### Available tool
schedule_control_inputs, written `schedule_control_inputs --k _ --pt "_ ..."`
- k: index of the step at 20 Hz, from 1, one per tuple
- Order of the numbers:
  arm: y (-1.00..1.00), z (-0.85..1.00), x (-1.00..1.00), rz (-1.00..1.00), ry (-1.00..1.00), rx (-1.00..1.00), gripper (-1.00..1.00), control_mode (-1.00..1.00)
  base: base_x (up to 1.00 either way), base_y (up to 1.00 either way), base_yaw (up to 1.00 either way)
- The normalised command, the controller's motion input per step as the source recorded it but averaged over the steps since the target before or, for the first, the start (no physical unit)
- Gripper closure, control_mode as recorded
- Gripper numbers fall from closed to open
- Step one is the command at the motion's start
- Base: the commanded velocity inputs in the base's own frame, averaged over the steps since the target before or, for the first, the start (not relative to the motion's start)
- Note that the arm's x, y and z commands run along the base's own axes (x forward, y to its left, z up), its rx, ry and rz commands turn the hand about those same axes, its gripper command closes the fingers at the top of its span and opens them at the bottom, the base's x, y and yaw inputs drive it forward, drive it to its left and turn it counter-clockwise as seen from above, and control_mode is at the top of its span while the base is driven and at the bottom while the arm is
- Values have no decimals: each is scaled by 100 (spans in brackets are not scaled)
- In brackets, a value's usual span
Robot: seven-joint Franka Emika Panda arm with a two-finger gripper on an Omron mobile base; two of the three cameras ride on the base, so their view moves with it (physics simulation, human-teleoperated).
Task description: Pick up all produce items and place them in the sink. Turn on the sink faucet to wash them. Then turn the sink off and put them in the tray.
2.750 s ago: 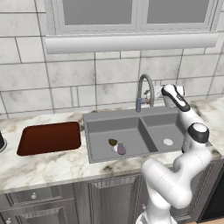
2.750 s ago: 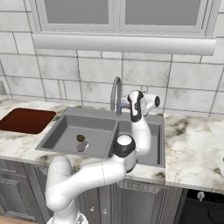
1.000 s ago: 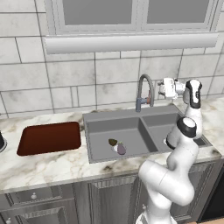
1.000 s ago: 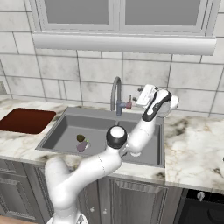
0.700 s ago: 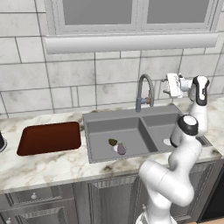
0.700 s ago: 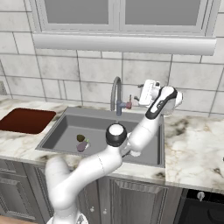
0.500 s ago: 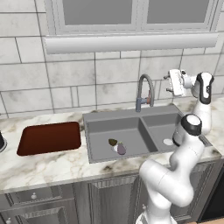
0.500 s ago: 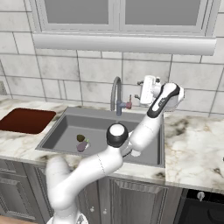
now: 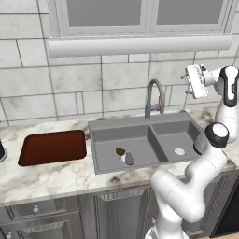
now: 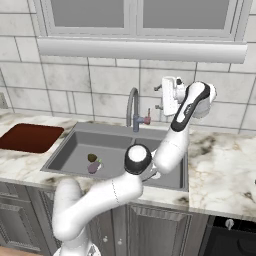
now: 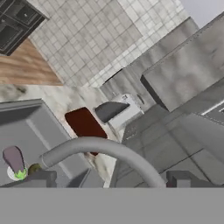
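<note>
High above the counter, raised to the level of the wall tiles, the gripper (image 9: pixel 186 84) points sideways toward the sink faucet (image 9: pixel 154 97), with its two small dark fingertips (image 11: pixel 43 178) set wide apart in the hand view and nothing between them. The arched spout of the faucet runs across that view just beyond the tips, so the spout lies close ahead of the open jaws but apart from them. In the right base view the gripper (image 10: pixel 161 97) sits above and to the right of the faucet (image 10: pixel 133 108), clear of its top.

Well below the gripper lies the sink (image 9: pixel 111 128), a grey double basin. Its left basin holds the eggplant (image 9: pixel 129 159) and the olive-brown roundish item (image 9: pixel 120 151), the two just beside each other near the pale drain. From the hand view the eggplant (image 11: pixel 13 158) appears past the left fingertip, far down.

Farther from the gripper, beyond the sink's left edge, the reddish-brown tray (image 9: pixel 53 146) rests on the marble counter (image 9: pixel 42 178).
</note>
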Motion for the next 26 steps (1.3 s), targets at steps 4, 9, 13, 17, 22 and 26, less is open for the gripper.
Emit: schedule_control_inputs --k 4,9,13,17,22,26 --pt "64 2 -100 -25 -19 -6 -100 -100 0 0 0" --pt "62 0 -100 -27 -15 -4 -100 -100 0 0 0" --pt "61 0 -100 -29 -11 -3 -100 -100 0 0 0" --pt "65 0 -96 -30 -8 -4 -100 -100 0 0 0" --pt "70 0 -76 -30 -2 -6 -100 -100 0 0 0" --pt "78 6 -55 -30 1 -6 -100 -100 0 0 0"
